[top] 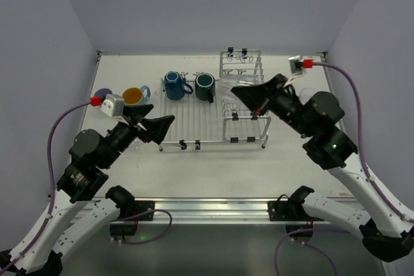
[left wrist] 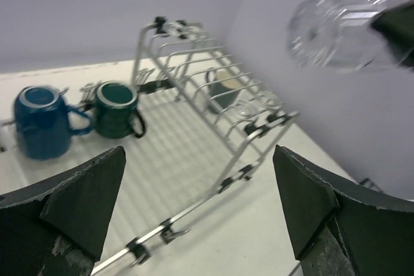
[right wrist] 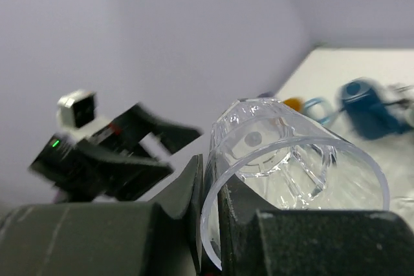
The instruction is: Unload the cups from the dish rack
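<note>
Clamps clear glass (right wrist: pixel 291 153) rim in right fingers (right wrist: pixel 181 198), axis roughly level, base toward wide-apart, empty left fingers (left wrist: pixel 84 198); blue mug (top: pixel 173 86), green mug (top: pixel 205 87) on dish rack (top: pixel 194 127) beneath.

Our tally, kind by kind
We count one dish rack (top: pixel 194 122); four handled mugs, namely a blue mug (top: pixel 173 85), a dark green mug (top: pixel 205 86), a light-blue mug (top: pixel 134 95) and a grey-green mug (left wrist: pixel 223 87); one lavender tumbler (top: pixel 101 93); and at least two clear glasses. Any more in the rack are too blurred to count.
</note>
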`<move>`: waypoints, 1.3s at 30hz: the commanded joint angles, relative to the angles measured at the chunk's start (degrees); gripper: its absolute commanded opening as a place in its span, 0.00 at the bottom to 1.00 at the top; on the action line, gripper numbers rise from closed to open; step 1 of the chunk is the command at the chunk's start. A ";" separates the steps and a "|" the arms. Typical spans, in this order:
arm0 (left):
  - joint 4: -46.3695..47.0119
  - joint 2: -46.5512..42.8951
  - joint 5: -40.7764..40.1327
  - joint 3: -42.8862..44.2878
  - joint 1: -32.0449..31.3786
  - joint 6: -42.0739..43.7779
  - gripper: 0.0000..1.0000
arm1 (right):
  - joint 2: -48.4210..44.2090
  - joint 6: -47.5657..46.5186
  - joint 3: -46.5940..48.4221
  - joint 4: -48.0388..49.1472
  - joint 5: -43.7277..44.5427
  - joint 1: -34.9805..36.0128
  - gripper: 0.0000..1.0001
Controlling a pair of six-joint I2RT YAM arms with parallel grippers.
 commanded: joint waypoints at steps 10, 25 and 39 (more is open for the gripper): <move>-13.55 0.19 -10.29 -4.13 -0.11 12.11 1.00 | 5.10 -20.00 10.73 -34.44 17.33 -36.25 0.00; -12.23 -2.98 -1.86 -5.98 -0.02 12.03 1.00 | 42.00 -24.31 32.09 -45.43 20.58 -47.95 0.00; -11.97 -3.85 -0.36 -6.25 -0.11 12.03 1.00 | 52.05 -26.42 38.43 -48.51 24.19 -48.65 0.00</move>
